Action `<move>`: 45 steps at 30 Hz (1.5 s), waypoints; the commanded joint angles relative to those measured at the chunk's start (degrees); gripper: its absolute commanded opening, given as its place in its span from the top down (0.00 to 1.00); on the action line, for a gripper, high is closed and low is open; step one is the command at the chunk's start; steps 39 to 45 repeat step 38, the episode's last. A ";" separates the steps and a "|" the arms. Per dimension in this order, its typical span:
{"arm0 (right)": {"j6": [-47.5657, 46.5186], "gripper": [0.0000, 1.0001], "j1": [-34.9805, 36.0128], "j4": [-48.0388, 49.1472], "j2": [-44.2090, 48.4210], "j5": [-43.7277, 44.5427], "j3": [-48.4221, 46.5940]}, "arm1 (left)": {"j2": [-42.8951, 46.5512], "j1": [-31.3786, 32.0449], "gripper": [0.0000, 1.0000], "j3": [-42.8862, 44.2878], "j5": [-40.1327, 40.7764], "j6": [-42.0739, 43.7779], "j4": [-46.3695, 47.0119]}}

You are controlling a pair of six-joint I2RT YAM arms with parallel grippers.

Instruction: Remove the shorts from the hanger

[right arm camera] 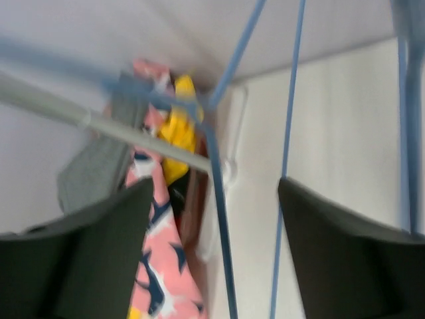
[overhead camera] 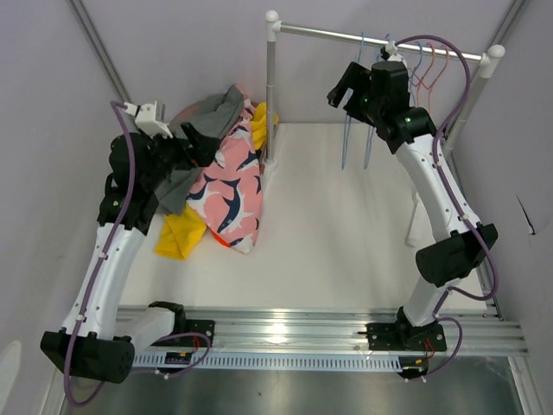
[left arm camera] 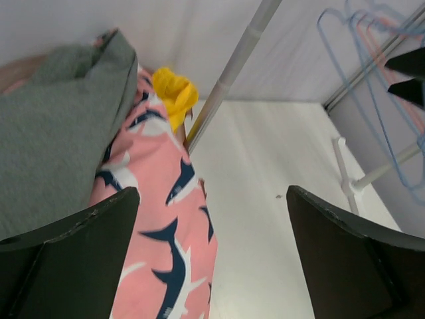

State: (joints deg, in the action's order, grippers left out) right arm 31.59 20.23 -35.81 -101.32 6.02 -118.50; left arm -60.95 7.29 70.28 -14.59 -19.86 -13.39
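crumpled pink shorts (overhead camera: 229,186); thin wire hangers (right arm camera: 220,219) (blue)

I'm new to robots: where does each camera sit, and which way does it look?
Top external: high behind the bases, looking down on the table, rail and pink shorts; left arm and right arm show whole.
Left wrist: on the left arm's wrist, facing grey shorts; the open left gripper shows.
Right wrist: up by the rail, facing through blue hangers; the open right gripper shows.
All three see the pink shorts.
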 commanded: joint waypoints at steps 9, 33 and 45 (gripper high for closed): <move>-1.53 0.00 2.36 0.76 18.69 4.44 11.09 | 19.27 0.53 0.01 -10.33 -1.59 0.70 -7.35; -13.84 0.01 6.49 -6.28 75.12 8.22 44.93 | 42.84 0.71 0.01 -21.77 7.55 5.44 -22.82; -14.10 0.01 6.49 -3.31 79.95 9.19 49.14 | 42.93 0.71 0.01 -21.59 8.52 5.36 -23.18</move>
